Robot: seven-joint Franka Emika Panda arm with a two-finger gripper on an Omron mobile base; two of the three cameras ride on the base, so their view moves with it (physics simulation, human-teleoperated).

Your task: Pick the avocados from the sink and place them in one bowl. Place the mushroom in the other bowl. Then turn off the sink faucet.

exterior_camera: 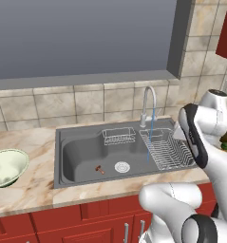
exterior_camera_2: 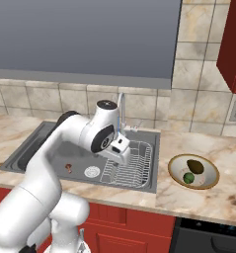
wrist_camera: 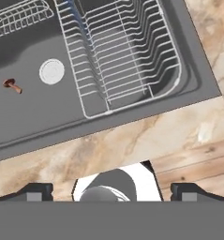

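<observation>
Lying in the grey metal sink (exterior_camera: 81, 156), the tiny reddish-brown mushroom (wrist_camera: 12, 85) looks light and soft; pinch its cap gently. Gripper (wrist_camera: 111, 191) jaws wide open, holding nothing.

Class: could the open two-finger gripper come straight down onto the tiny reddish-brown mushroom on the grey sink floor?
Probably yes: the mushroom lies alone beside the round white drain, outside the wire rack, with nothing above it.

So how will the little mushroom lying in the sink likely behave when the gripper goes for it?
The mushroom is tiny beside the drain, so probably light and easily nudged away. It lies on its side on the smooth sink floor, so it may roll or slide.
</observation>
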